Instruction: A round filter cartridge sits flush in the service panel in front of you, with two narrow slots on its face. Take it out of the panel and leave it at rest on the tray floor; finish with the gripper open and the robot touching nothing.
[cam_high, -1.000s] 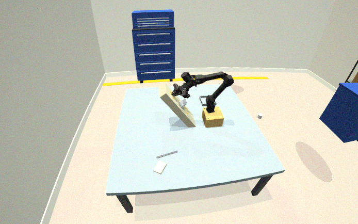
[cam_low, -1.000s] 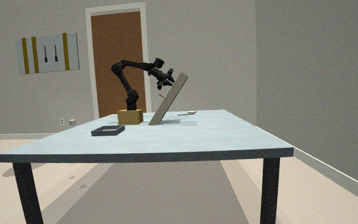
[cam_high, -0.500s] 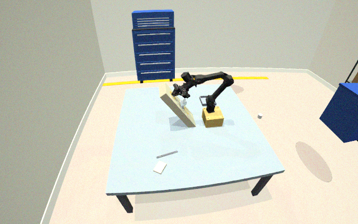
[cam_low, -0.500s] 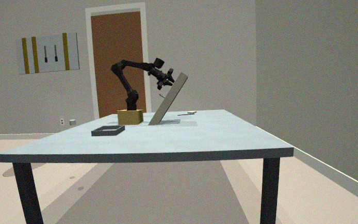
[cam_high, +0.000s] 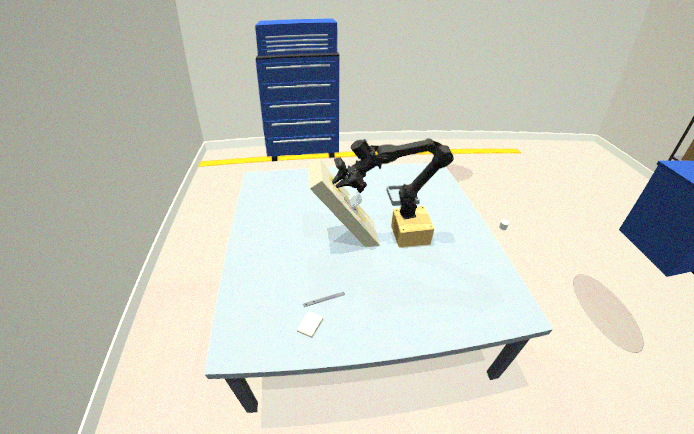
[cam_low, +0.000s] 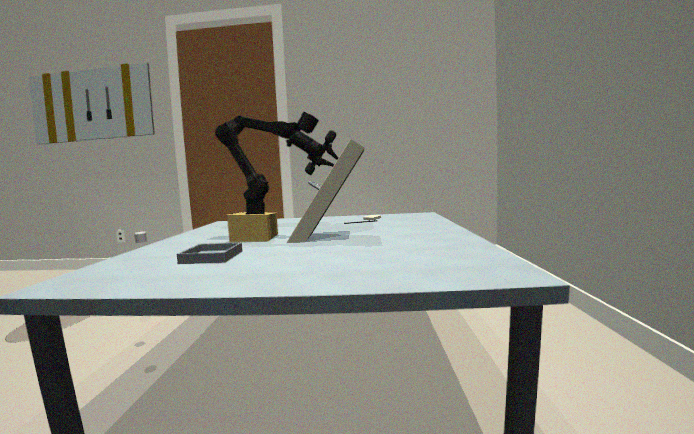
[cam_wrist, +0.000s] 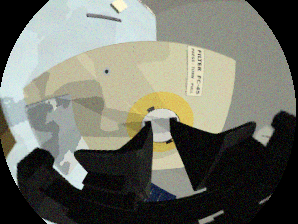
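A: Start at the gripper; what do you make of it?
B: Its dark fingers are pressed against the tilted service panel, pinching the filter cartridge at the slots on its face; the yellow ring shows around them, but the fingers cover part of the face, so I cannot tell how deep they sit.

A: And the cartridge itself?
B: In the panel, high on its sloped face; in the top view the gripper hides only part of it.

A: Anything else unclear?
B: A small grey piece lower on the panel is too blurred to name; the panel's printed label reads FILTER FC-45.

A: Edges and room?
B: The tray lies on the table well apart from the panel, past the arm's yellow base block; open tabletop between; a ruler and a pad lie far off near the front edge.
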